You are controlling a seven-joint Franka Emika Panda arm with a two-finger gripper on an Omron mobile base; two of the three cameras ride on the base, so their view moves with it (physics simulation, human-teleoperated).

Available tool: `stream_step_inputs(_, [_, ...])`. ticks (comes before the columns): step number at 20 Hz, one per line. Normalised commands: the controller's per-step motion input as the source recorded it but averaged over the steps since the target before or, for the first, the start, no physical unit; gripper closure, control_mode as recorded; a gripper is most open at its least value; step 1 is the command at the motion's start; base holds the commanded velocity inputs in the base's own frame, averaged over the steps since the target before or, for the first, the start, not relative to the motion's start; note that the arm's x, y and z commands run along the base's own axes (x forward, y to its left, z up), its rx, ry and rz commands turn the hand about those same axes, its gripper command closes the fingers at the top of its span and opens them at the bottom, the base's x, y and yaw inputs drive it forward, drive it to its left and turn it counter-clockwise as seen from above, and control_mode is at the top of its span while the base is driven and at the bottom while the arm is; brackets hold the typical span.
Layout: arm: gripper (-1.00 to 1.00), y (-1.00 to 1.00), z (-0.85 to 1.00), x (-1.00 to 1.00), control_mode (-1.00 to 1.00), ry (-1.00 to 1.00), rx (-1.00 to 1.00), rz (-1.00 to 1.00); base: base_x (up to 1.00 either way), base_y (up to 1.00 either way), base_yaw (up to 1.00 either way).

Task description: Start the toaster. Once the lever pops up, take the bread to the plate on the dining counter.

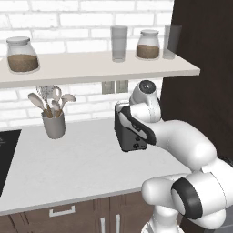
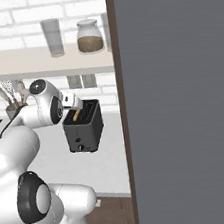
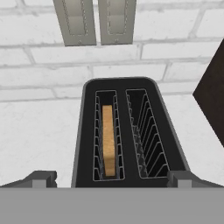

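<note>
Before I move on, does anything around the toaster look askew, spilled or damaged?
Nothing stands out. The toaster sits upright and intact on the worktop, with the bread standing straight in one slot.

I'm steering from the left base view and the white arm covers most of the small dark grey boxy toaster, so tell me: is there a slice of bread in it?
Observer: Yes. In the hand view a thin tan bread slice stands on edge in one slot of the dark grey toaster. The slot beside it holds nothing.
Operator: Is the gripper open or shut?
Observer: The gripper is open. Its two dark fingertips sit wide apart, one near each corner of the toaster's near end.
Operator: Where is the hand against the toaster?
Observer: In the right base view the hand hangs just over the toaster's top, above the slot with the bread. It doesn't appear to touch the slice.
</note>
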Motion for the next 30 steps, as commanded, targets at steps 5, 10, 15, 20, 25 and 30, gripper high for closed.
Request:
stream_step_inputs(5, [-1.00, 0.00, 0.00, 0.00, -1.00, 0.00, 0.00, 0.00, 0.00, 0.00, 0.00])
stream_step_inputs(10, [-1.00, 0.00, 0.00, 0.00, -1.00, 0.00, 0.00, 0.00, 0.00, 0.00, 0.00])
stream_step_inputs(15, [-1.00, 0.00, 0.00, 0.00, -1.00, 0.00, 0.00, 0.00, 0.00, 0.00, 0.00])
stream_step_inputs(20, [-1.00, 0.00, 0.00, 0.00, -1.00, 0.00, 0.00, 0.00, 0.00, 0.00, 0.00])
stream_step_inputs(25, [-1.00, 0.00, 0.00, 0.00, -1.00, 0.00, 0.00, 0.00, 0.00, 0.00, 0.00])
stream_step_inputs(30, [-1.00, 0.00, 0.00, 0.00, -1.00, 0.00, 0.00, 0.00, 0.00, 0.00, 0.00])
